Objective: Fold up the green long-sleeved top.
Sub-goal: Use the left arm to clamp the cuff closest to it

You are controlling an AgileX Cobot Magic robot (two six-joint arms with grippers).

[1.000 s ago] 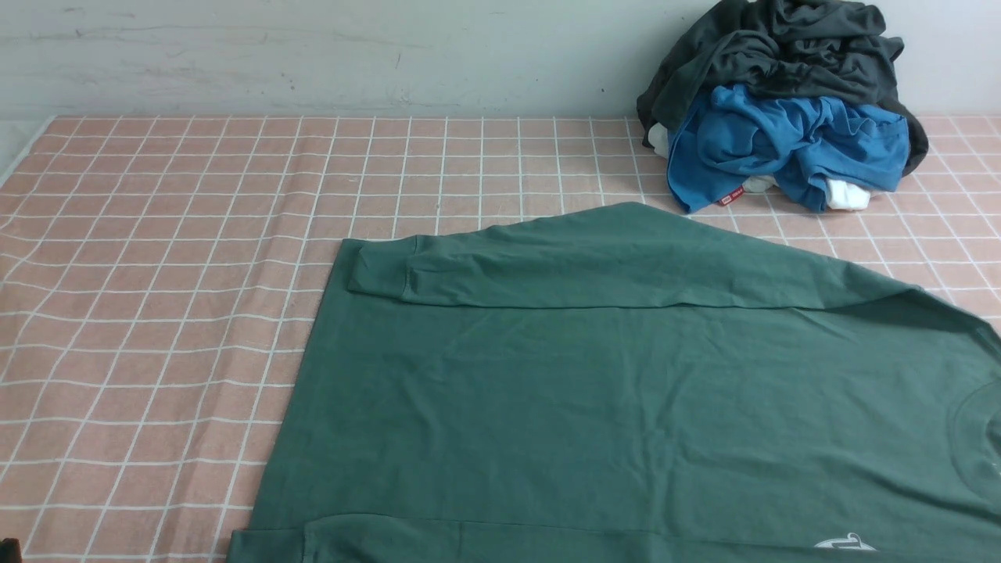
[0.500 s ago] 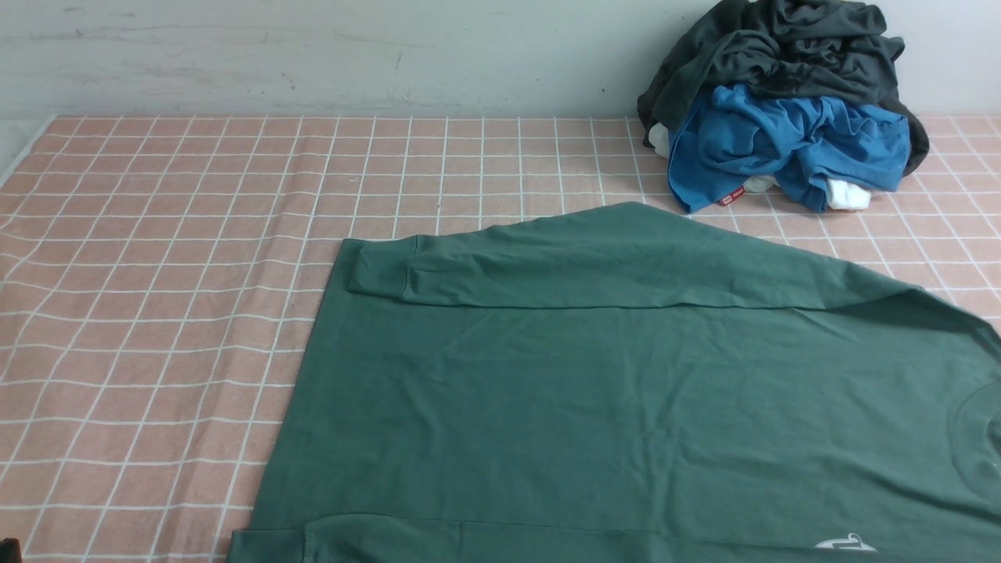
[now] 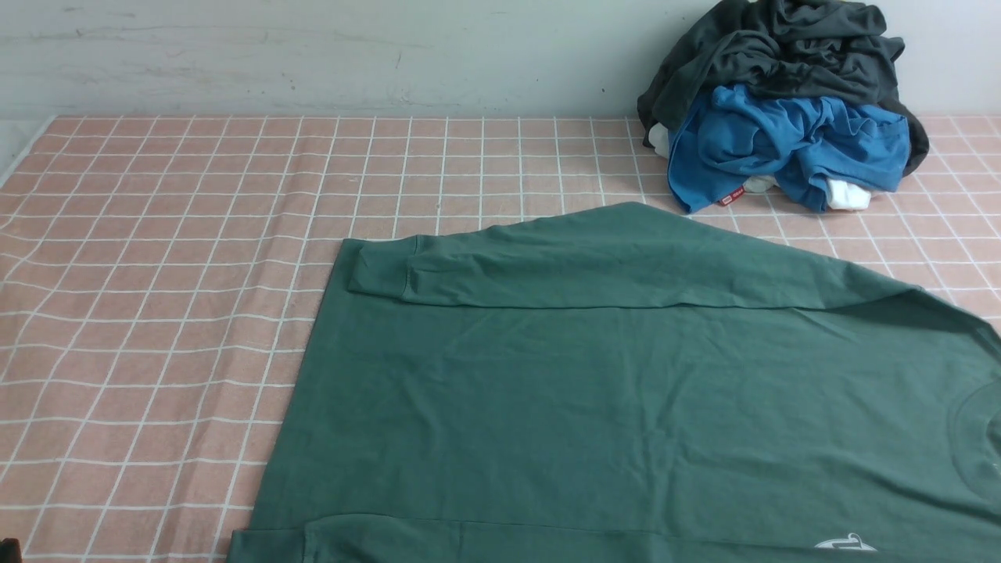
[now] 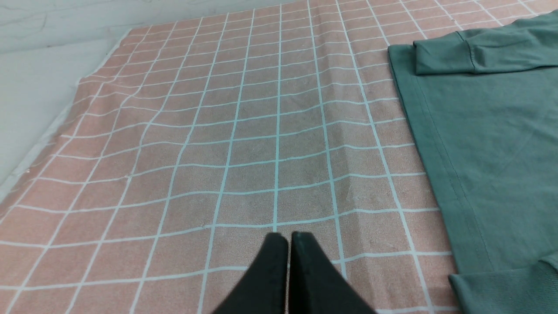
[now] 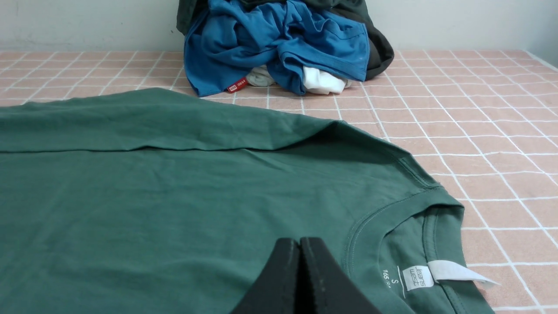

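The green long-sleeved top (image 3: 626, 407) lies flat on the pink checked cloth, its neckline at the right edge of the front view. Its far sleeve (image 3: 547, 266) is folded across the body, cuff pointing left; the near sleeve's cuff (image 3: 266, 543) lies at the bottom edge. A small white logo (image 3: 844, 542) shows at the bottom right. My left gripper (image 4: 288, 237) is shut and empty above bare cloth, left of the top's hem (image 4: 418, 131). My right gripper (image 5: 300, 242) is shut and empty above the top's chest (image 5: 174, 209), beside the neckline (image 5: 392, 218). Only the tip of my left gripper shows in the front view, at the bottom left corner.
A pile of a dark charcoal garment (image 3: 782, 47) over a bright blue garment (image 3: 782, 148) with a red tag sits at the back right against the wall. The pink checked cloth (image 3: 156, 274) covers the table; its left edge meets a white surface (image 4: 35, 100).
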